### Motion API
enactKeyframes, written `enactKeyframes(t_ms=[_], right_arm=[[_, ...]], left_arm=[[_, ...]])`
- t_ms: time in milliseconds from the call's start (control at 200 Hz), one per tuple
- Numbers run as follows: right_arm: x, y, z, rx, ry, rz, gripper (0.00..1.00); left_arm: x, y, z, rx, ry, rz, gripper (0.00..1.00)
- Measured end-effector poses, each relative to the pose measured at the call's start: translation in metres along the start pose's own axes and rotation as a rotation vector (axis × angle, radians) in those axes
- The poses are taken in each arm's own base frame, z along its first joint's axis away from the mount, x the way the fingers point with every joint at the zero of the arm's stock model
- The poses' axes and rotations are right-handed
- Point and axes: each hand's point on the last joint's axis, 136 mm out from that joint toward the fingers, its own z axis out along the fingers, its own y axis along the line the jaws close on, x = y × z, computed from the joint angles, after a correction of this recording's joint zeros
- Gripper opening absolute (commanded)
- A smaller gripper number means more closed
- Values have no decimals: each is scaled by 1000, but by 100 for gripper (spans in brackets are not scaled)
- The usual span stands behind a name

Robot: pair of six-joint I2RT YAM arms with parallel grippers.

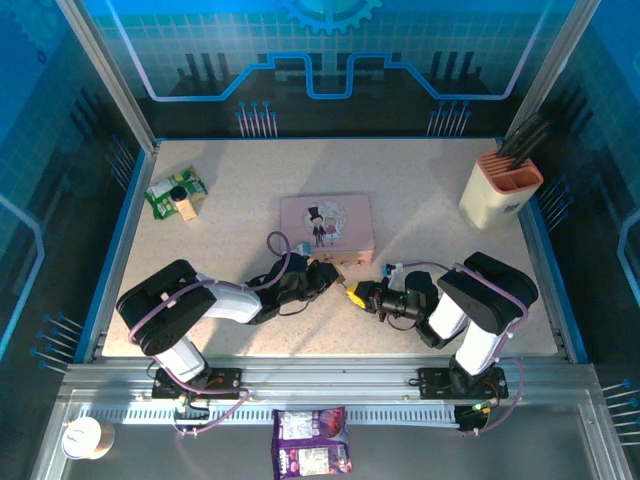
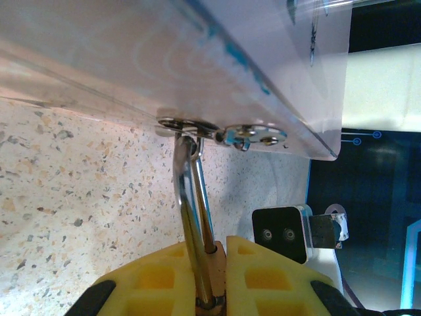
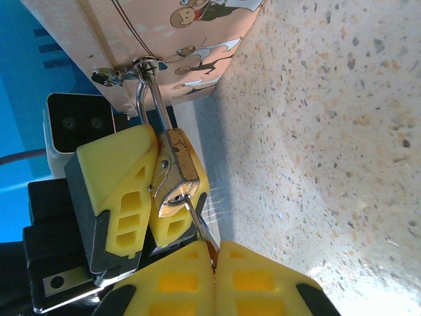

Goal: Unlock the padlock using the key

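Clamping padlock [image 3: 174,172] body, left jaws clenched; shackle [image 2: 191,197] through pink tin [image 1: 345,228] hasp [image 3: 141,66], tin's 6 o'clock. Right jaws pinch key [image 3: 197,222], tip at keyhole [image 3: 181,195]. Judged light, rigid, slick; grip key head, twist gently.

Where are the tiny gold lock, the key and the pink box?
padlock [image 3: 176,164], right wrist view, on its brass body.
key [image 3: 199,227], right wrist view, on its thin blade.
pink tin [image 1: 350,235], top external view, on its lid.
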Motion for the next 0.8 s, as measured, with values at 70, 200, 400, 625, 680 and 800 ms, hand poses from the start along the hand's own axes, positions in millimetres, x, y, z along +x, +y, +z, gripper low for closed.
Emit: enactKeyframes(t_ms=[70, 200, 400, 625, 680, 800], right_arm=[[0, 0, 0, 0, 0, 1, 0], [0, 0, 0, 0, 0, 4, 0], [0, 0, 0, 0, 0, 8, 0], [0, 0, 0, 0, 0, 11, 0], [0, 0, 0, 0, 0, 11, 0], [0, 0, 0, 1, 0, 11, 0]], left_arm=[[0, 0, 0, 0, 0, 1, 11], [0, 0, 0, 0, 0, 0, 11], [0, 0, 0, 0, 0, 1, 11], [0, 0, 0, 0, 0, 1, 11], [0, 0, 0, 0, 0, 1, 11], [0, 0, 0, 0, 0, 1, 11]])
